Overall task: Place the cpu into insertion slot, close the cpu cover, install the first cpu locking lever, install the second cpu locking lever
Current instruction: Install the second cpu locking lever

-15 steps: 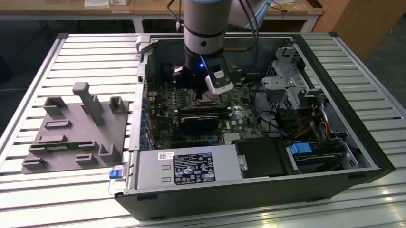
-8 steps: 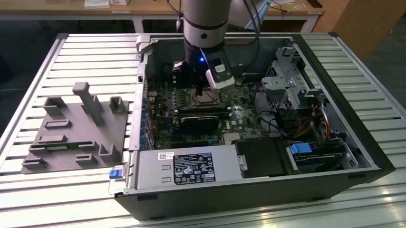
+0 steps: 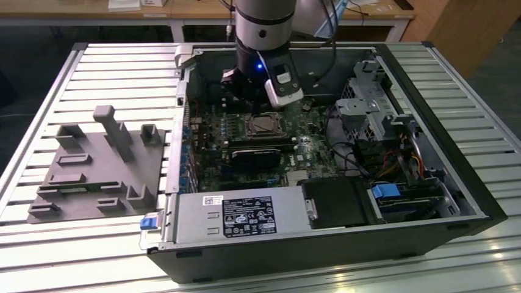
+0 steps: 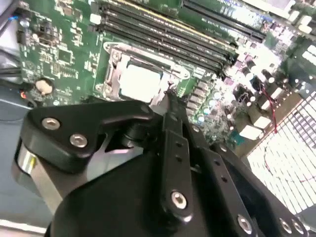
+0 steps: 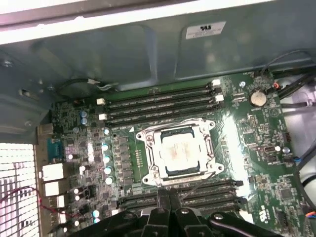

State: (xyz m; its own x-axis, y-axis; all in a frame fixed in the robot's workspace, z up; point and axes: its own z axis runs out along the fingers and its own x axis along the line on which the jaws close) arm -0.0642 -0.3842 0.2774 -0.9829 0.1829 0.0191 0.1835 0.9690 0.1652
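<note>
The cpu lies flat in the insertion slot on the green board, its pale metal top showing through the cut-out of the cpu cover. The silver cover lies down flat around the chip, and a thin wire locking lever runs along one of its edges. My gripper hovers just off one side of the socket, its black fingers together with nothing between them. In the second wrist view its tip ends beside the cover and the chip. The exterior view shows the arm reaching into the case, gripper behind the chip.
Long black memory slots flank the socket on two sides. A black heatsink block sits in front of the socket, and a power supply closes off the case front. Cables and a drive cage crowd the exterior view's right. A grey fixture lies outside the case.
</note>
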